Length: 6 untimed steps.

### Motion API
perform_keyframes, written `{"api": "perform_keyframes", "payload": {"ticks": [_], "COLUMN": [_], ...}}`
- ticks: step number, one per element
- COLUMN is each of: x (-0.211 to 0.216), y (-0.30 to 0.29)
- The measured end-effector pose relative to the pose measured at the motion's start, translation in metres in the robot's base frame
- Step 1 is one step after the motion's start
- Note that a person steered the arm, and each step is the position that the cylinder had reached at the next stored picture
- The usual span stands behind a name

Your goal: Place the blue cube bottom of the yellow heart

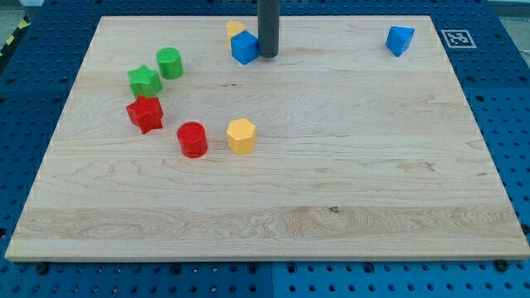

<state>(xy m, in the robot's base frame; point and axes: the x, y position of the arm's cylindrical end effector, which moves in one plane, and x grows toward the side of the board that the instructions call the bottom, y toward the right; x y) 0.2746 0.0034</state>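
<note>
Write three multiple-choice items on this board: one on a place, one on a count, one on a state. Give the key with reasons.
1. Where is my tip?
A. at the right side of the blue cube
B. beside the red cylinder
C. beside the yellow hexagon

2. How many green blocks are there?
A. one
B. two
C. three

3. The yellow heart is:
A. in full view
B. partly hidden behind the blue cube
C. stacked on the red star

Key: 1 A, the rod ends against the cube's right side. 2 B, a green star and a green cylinder. 3 B, only its top shows.
</note>
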Motion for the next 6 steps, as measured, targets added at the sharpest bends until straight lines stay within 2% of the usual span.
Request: {"api": "perform_keyframes", "payload": {"ticks": [1, 3, 6], "x": [-0.019, -0.019, 0.005], "y": [-0.007, -0.052, -0.039]}}
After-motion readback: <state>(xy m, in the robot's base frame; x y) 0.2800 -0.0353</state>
